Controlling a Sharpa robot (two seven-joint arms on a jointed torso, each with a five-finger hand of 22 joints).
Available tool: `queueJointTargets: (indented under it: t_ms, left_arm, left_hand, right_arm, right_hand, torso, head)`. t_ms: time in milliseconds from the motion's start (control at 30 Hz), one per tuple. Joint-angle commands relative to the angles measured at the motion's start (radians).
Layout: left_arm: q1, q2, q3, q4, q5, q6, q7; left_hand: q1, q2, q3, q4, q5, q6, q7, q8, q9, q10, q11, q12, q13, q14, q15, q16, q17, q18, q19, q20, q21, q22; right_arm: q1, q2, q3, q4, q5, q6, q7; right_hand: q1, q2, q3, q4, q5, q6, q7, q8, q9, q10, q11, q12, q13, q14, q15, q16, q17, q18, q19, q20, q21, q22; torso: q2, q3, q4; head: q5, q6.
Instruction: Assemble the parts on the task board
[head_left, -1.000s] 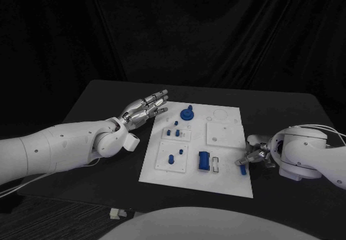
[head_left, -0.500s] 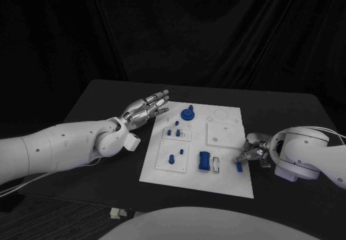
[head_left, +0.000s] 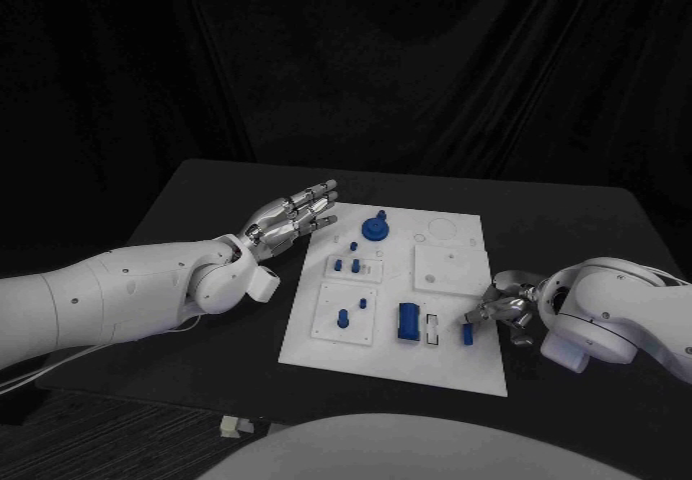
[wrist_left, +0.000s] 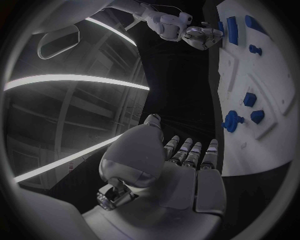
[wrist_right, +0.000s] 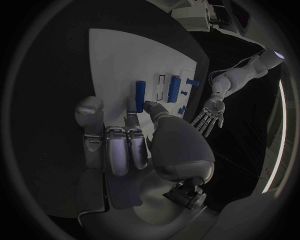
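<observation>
The white task board lies mid-table. My right hand is over its right edge and pinches one end of a blue peg between thumb and finger; the peg reaches out over the board. A blue block stands in the board just left of the peg. A round blue knob and small blue pegs sit farther up the board. My left hand hovers at the board's far left corner with its fingers spread and nothing in it; the same hand is beside the board.
The black table stretches to both sides of the board, with its near edge just below the board. A white raised square plate sits on the board's right half. The left arm lies across the table's left side.
My right hand has carried the blue peg a little to the left, farther onto the board's right edge. The left hand has stayed still.
</observation>
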Motion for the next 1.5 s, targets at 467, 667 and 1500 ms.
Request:
queueJointTargets:
  t_ms: [467, 667, 1500]
  left_arm:
    - [-0.002, 0.002, 0.001, 0.000, 0.005, 0.016, 0.100]
    - [-0.002, 0.002, 0.001, 0.001, 0.005, 0.017, 0.099]
    - [-0.004, 0.004, 0.001, 0.002, 0.005, 0.021, 0.101]
  left_hand:
    - [0.014, -0.003, 0.007, -0.004, 0.009, 0.000, 0.007, 0.005, 0.001, -0.001, 0.006, 0.006, 0.001, -0.001, 0.006, 0.007, 0.001, 0.014, 0.000, 0.005, 0.004, 0.002]
    - [0.015, -0.003, 0.008, -0.005, 0.010, 0.001, 0.007, 0.005, 0.001, -0.001, 0.006, 0.006, 0.001, -0.001, 0.006, 0.007, 0.001, 0.014, 0.000, 0.005, 0.004, 0.002]
    - [0.017, -0.003, 0.009, -0.006, 0.011, 0.000, 0.006, 0.005, 0.001, -0.001, 0.007, 0.005, 0.001, -0.001, 0.007, 0.007, 0.001, 0.014, 0.000, 0.005, 0.004, 0.002]
  right_arm:
    - [-0.002, 0.033, 0.000, 0.005, 0.159, -0.088, 0.019]
    - [-0.002, 0.050, 0.000, 0.002, 0.161, -0.108, 0.024]
    - [-0.010, 0.091, 0.000, -0.018, 0.089, -0.017, 0.002]
  right_hand:
    - [-0.052, -0.001, 0.128, -0.094, -0.032, 0.000, -0.001, 0.015, 0.004, 0.106, -0.004, 0.003, 0.263, 0.101, -0.003, -0.003, 0.236, 0.000, 0.016, 0.004, 0.014, 0.105]
    - [-0.057, -0.002, 0.132, -0.094, -0.041, -0.005, -0.001, 0.015, 0.004, 0.106, -0.003, 0.003, 0.263, 0.100, -0.003, -0.004, 0.231, 0.000, 0.016, 0.004, 0.016, 0.106]
    - [-0.099, -0.003, 0.138, -0.080, -0.177, -0.034, 0.007, 0.022, 0.002, 0.106, 0.003, 0.003, 0.263, 0.099, 0.002, -0.006, 0.225, 0.002, 0.010, 0.008, -0.005, 0.102]
  torso:
    - [0.000, -0.0002, 0.0001]
    - [-0.001, -0.0005, 0.0001]
    - [-0.001, -0.0004, -0.0002]
  head:
    - [-0.002, 0.000]
    - [-0.003, 0.000]
    - [-0.003, 0.000]
